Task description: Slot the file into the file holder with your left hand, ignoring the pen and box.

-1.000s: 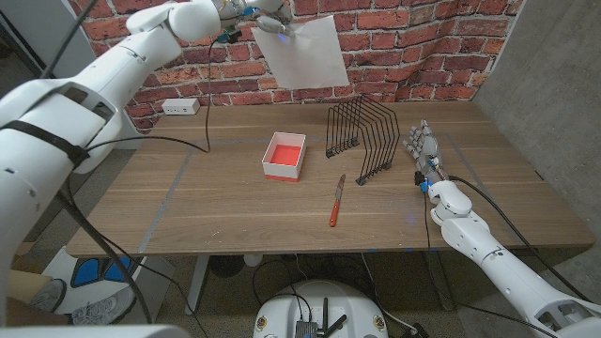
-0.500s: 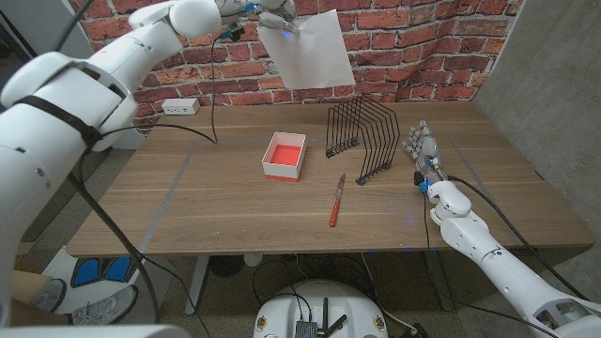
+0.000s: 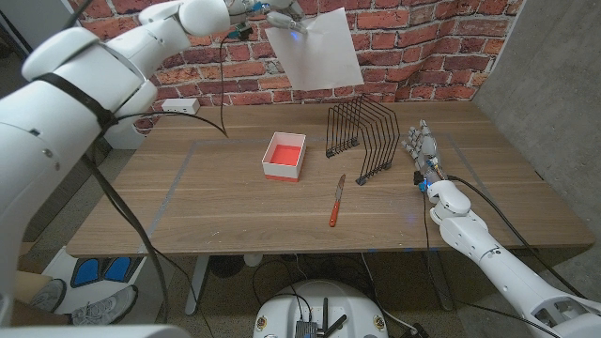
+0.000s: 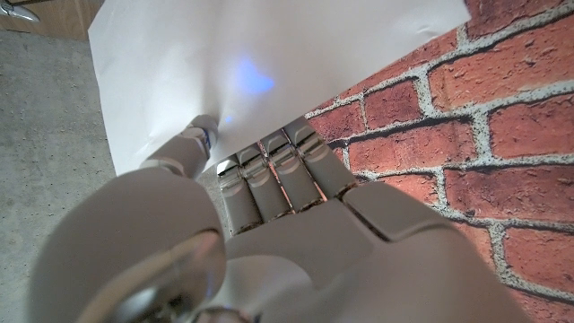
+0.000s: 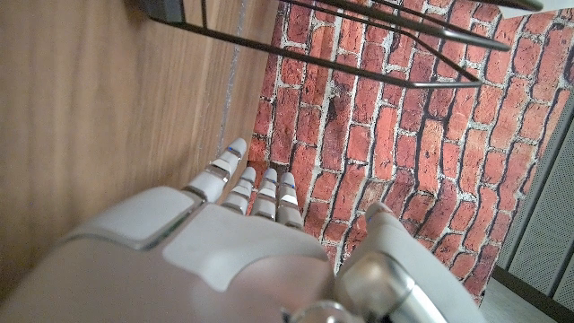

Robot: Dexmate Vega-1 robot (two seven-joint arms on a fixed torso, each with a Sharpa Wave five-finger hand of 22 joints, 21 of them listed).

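File (image 3: 317, 52) in left robot hand (image 3: 282, 16) above file holder (image 3: 362, 139)

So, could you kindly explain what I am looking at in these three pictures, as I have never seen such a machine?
It is a two-armed robot standing at a wooden table, each arm ending in a hand with fingers. The wide picture comes from a camera on its head, looking down. The other two come from cameras on its wrists, looking along the back of each hand.

The left hand is raised in front of the brick wall and holds a white file; its wrist view shows the fingers gripping that sheet. The right hand holds nothing, beside a black wire file holder.

On the table also lie a white box with a red inside and a red-handled knife.
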